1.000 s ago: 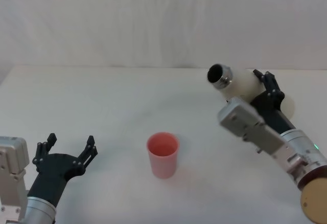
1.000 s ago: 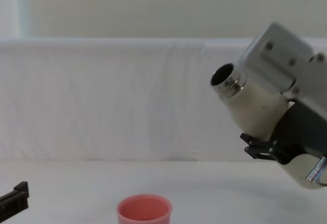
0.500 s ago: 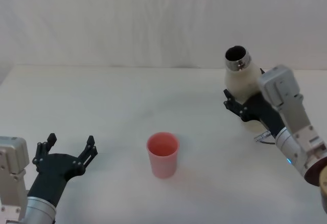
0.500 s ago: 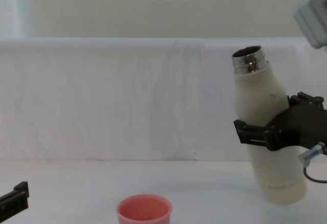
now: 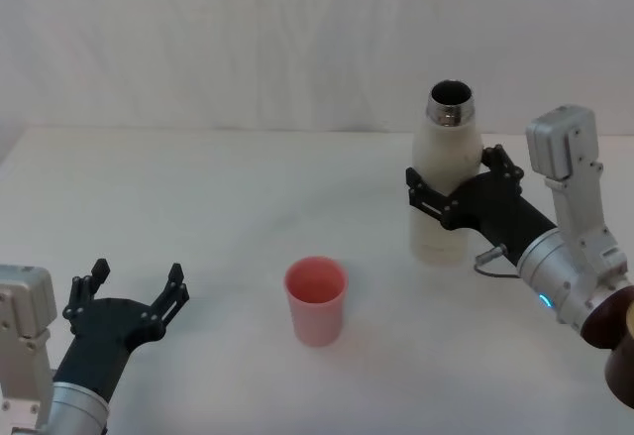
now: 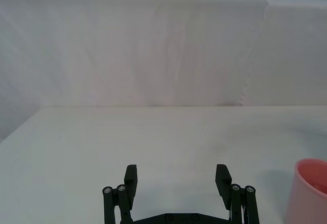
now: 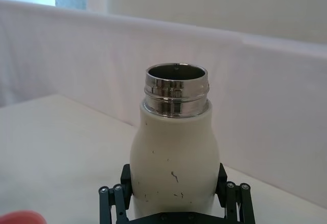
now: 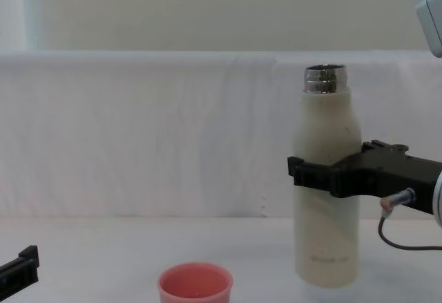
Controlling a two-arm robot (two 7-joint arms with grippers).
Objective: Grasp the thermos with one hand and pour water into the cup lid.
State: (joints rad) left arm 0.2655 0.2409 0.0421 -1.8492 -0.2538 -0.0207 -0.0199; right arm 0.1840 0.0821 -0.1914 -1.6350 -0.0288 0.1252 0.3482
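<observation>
White cloth covers the table [image 5: 198, 207] and hangs as a pale backdrop behind it. Toward the table's right side is the thermos [image 5: 443, 187], a tall slim cream-white bottle with rounded shoulders, faint dark scuffs and a shiny threaded steel neck; it is upright, its mouth open and uncapped, its base held a little above the cloth. The right gripper [image 5: 451, 192], black and two-fingered on a silver-grey arm with a blue light, reaches in from the right and clamps the bottle about mid-height, one finger on each side of the body, as the right wrist view confirms. The cup lid [image 5: 316, 300], a small round salmon-pink plastic cup with a thin rim, sits upright nearer the robot and to the left of the bottle, well apart from it. The left gripper [image 5: 131, 301] rests low at the table's near left corner, its black fingers spread wide with nothing between them
</observation>
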